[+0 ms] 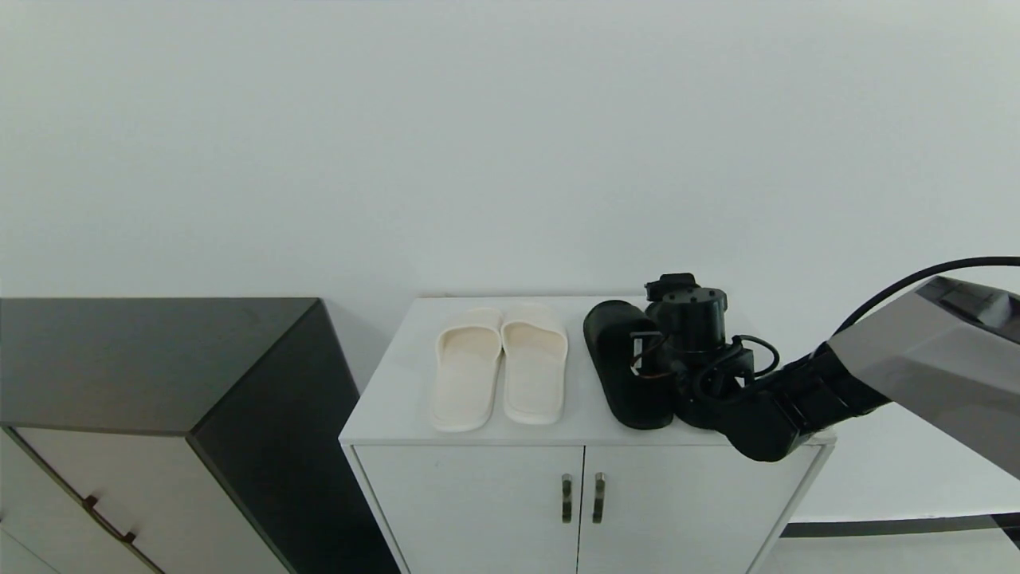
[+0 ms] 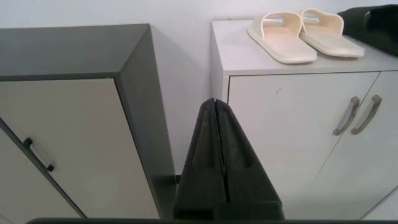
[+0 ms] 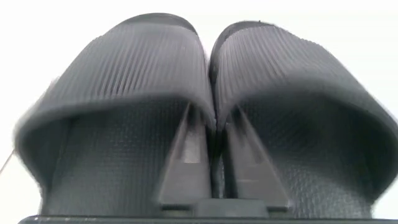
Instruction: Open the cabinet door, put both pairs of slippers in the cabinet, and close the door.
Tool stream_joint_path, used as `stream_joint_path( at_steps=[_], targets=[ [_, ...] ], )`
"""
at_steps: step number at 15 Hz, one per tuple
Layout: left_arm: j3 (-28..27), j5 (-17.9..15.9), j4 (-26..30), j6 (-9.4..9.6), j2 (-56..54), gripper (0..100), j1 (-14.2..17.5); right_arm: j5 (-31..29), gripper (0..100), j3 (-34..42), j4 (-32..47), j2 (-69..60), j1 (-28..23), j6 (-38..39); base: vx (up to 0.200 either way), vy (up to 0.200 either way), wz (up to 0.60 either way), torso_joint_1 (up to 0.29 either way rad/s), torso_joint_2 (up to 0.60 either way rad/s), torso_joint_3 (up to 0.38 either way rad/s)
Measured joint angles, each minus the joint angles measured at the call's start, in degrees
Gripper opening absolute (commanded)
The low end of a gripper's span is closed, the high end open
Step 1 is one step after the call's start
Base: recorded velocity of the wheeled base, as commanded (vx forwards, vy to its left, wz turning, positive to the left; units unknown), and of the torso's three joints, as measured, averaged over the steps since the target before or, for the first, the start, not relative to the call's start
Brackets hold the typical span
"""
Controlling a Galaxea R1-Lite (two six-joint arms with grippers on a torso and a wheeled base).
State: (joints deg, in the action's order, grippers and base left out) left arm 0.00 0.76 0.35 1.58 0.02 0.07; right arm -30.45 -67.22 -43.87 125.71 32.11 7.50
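The white cabinet (image 1: 381,418) stands against the wall with both doors shut; its two metal handles (image 1: 582,497) sit side by side at the centre seam. On the cabinet top, the pair of cream slippers (image 1: 500,367) lies side by side, touching, heels close to the front edge and left of the centre line. The pair of black slippers (image 1: 625,367) lies toward the right edge of the same top, just beside the cream pair but apart from it. The right gripper (image 3: 212,118) is at the black slippers, with one finger (image 3: 185,155) under each strap. The two fingers stand close together, and the adjoining inner edges of both straps appear to be pinched between them, though the contact point itself is hard to make out. The left gripper (image 2: 215,106) hangs just above the level of the cabinet top, facing the gap between the white cabinet and the dark cabinet (image 2: 68,53) beside it. Its fingers are pressed flat against each other and grip nothing.
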Motion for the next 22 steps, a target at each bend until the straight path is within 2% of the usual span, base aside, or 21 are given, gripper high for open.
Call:
stream_joint_path(
  at_steps=[5,9,12,16,18,22],
  targets=[
    [0.00,0.02,-0.02,-0.09,0.00,0,0.02,-0.44,0,1.07,-0.05,-2.26,0.09,-1.37,0.000,0.000,0.00,0.000,0.00,0.000],
    [0.00,0.00,0.00,-0.06,0.00,0,0.02,1.11,0,7.52,0.13,-10.22,1.21,-2.13,0.000,0.000,0.00,0.000,0.00,0.000],
    [0.00,0.00,-0.02,-0.06,0.00,0,0.02,7.08,0,16.75,0.94,-18.60,4.05,-2.15,0.000,0.000,0.00,0.000,0.00,0.000],
    [0.00,0.00,0.00,-0.09,0.00,0,0.02,9.52,0,27.59,4.63,-28.44,12.75,-0.52,0.000,0.000,0.00,0.000,0.00,0.000],
    [0.00,0.02,-0.02,-0.06,0.00,0,0.06,9.70,0,29.43,6.55,-30.82,15.63,0.49,0.000,0.000,0.00,0.000,0.00,0.000],
    [0.00,0.02,0.00,-0.02,0.00,0,0.02,10.45,0,30.34,6.99,-32.66,16.73,0.52,0.000,0.000,0.00,0.000,0.00,0.000]
  ],
)
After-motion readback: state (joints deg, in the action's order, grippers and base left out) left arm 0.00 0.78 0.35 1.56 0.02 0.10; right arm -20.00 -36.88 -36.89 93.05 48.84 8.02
